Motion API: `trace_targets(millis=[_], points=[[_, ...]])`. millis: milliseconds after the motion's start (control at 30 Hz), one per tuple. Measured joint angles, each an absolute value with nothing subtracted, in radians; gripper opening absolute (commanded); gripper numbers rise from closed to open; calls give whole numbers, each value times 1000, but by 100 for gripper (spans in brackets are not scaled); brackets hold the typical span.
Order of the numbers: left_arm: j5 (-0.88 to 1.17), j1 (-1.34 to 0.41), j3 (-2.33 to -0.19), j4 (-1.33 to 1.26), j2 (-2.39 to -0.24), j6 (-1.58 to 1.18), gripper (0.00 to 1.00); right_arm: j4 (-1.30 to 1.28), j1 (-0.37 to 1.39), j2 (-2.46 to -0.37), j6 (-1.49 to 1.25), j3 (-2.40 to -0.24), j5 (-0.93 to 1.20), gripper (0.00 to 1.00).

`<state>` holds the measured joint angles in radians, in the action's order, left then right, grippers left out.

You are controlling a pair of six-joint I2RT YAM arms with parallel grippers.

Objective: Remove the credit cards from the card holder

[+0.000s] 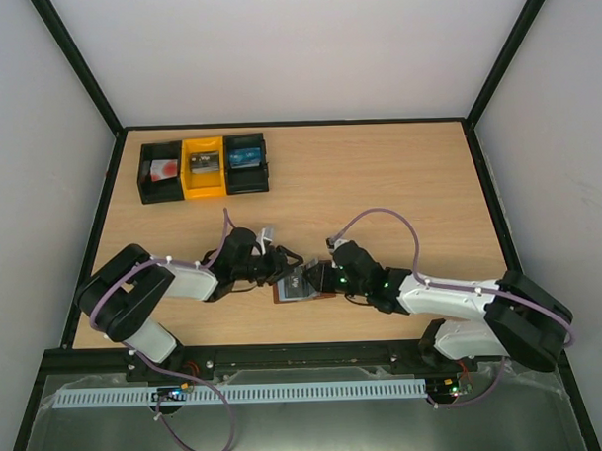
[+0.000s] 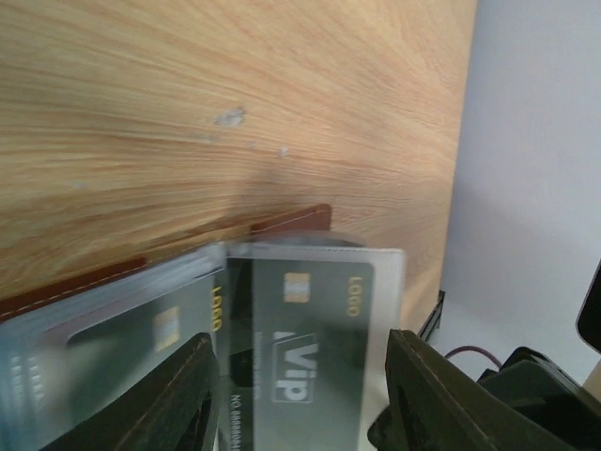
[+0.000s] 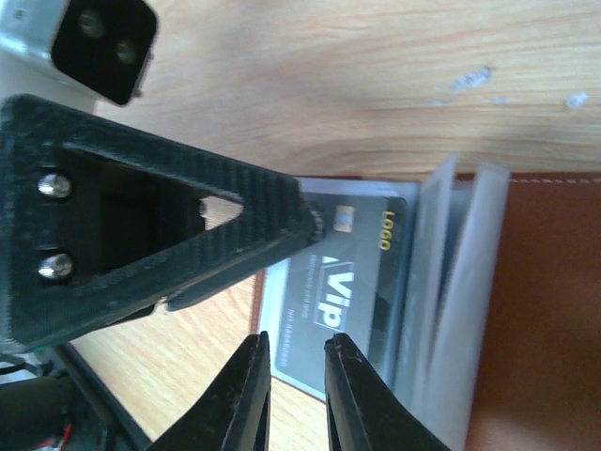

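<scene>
Two grippers meet over the open card holder (image 3: 554,310), which lies flat on the table near the front edge, between the arms. The left gripper (image 2: 300,404) has its fingers spread, one to either side of a black card (image 2: 315,319) marked VIP that sits in a clear sleeve (image 3: 441,282). Whether those fingers touch the card's edges I cannot tell. The right gripper (image 3: 298,376) comes in from the other side with its fingers drawn close, a slim gap between them, the tips over the near edge of that same card. Whether they press or pinch anything I cannot tell. A second card (image 2: 141,343) rests in the neighbouring sleeve, its colour hard to judge through the plastic. Brown leather shows past the sleeves.

Beyond that the table (image 1: 379,183) is pale wood with a strong grain and a few light specks (image 2: 230,116). At its far left corner three small bins stand touching in a row, a yellow bin (image 1: 203,168) between two black bins (image 1: 161,173). A black frame (image 1: 297,124) runs round the table, with plain white walls (image 1: 295,48) behind and to the sides. A white slotted strip (image 1: 287,392) runs along the front, below the arm bases.
</scene>
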<state>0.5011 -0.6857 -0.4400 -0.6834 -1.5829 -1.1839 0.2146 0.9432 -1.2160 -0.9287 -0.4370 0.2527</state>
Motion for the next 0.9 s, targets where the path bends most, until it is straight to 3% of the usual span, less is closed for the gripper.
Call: trace_targets(millis=[900], points=[[466,-694,-432,-622,-1596,-1135,45,117,945,-1312,-902,-424,29,12]])
